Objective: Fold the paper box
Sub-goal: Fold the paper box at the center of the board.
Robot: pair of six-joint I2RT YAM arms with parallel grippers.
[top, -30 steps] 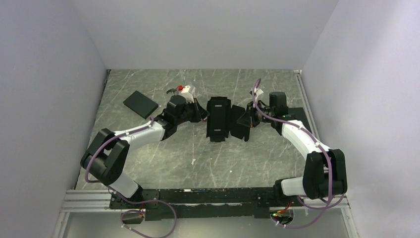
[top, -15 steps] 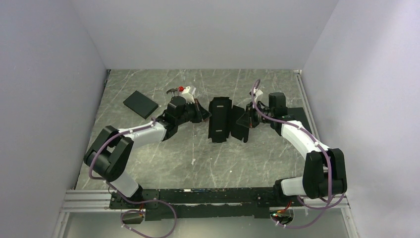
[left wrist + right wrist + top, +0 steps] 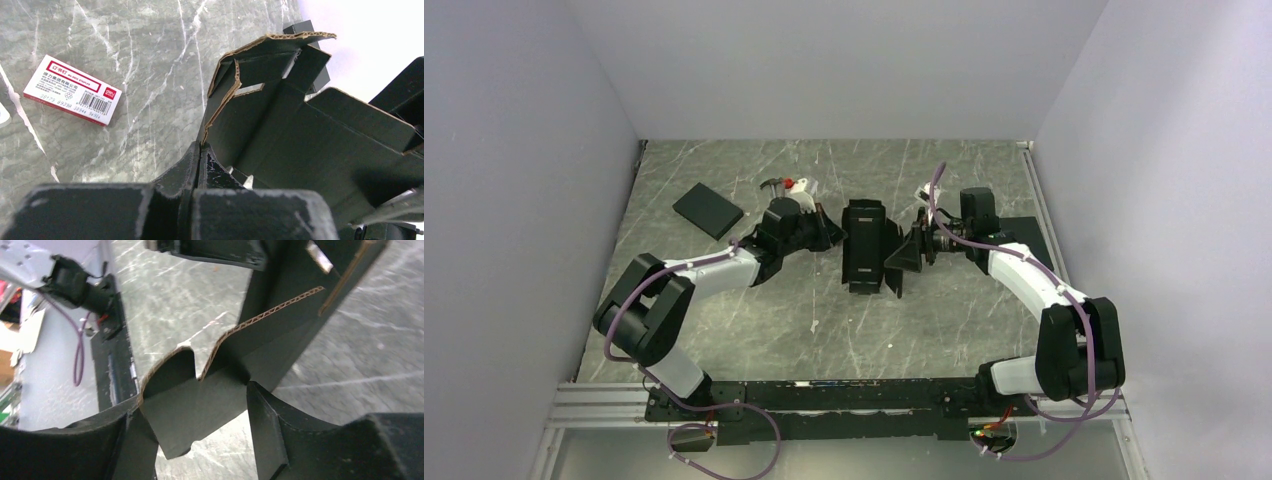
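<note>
Left wrist: left tool (image 3: 200, 151) is pinching a flap of the seemingly light, crease-prone box (image 3: 300, 145); right tool (image 3: 195, 407) is gaping around another flap.

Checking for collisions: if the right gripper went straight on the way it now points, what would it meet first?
The paper box: a notched flap of it sits between the open jaws of the right gripper, so the cardboard comes first, likely almost at once. What lies beyond is hidden.

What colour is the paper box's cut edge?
Tan, while the paper box is black. Best in the left wrist view.
</note>
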